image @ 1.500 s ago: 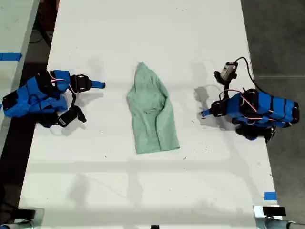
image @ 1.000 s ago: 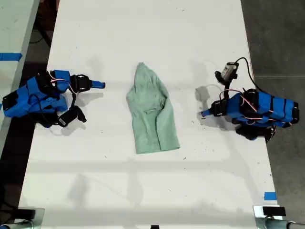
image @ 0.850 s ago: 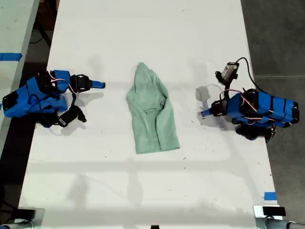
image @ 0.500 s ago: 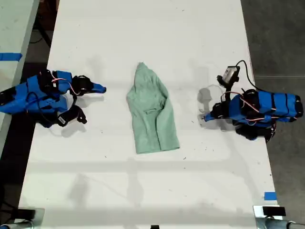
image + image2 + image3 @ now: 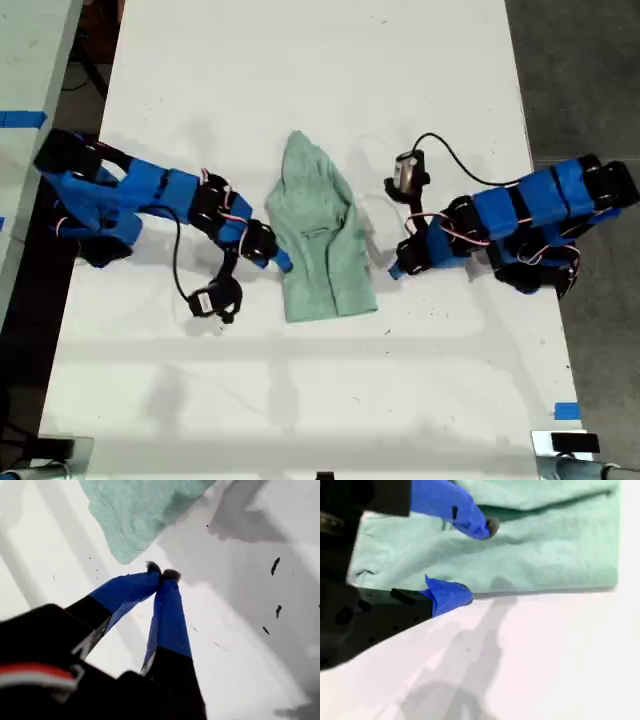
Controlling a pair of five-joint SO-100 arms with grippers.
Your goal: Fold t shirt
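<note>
The t shirt lies in the middle of the white table. It is folded into a long narrow shape, with its pointed end towards the far side and its wider, straighter hem towards the near side.

My second gripper reaches in from the exterior view's left and sits at the shirt's left edge, low on the garment. In the second wrist view its claw is spread apart. One blue fingertip is over the cloth, and the other is right at the cloth's border where it meets bare table. Nothing is pinched between them.

My first gripper comes in from the exterior view's right and stops near the shirt's near right corner, with a strip of bare table between. In the first wrist view its two fingers are pressed tip to tip and hold nothing. A rounded corner of the shirt lies just beyond the tips, not touching them.

Wide bare table lies beyond the shirt's far point and in front of its near hem. Both arm bases sit close to the table's long side edges. A bit of blue tape marks the near right corner in the exterior view.
</note>
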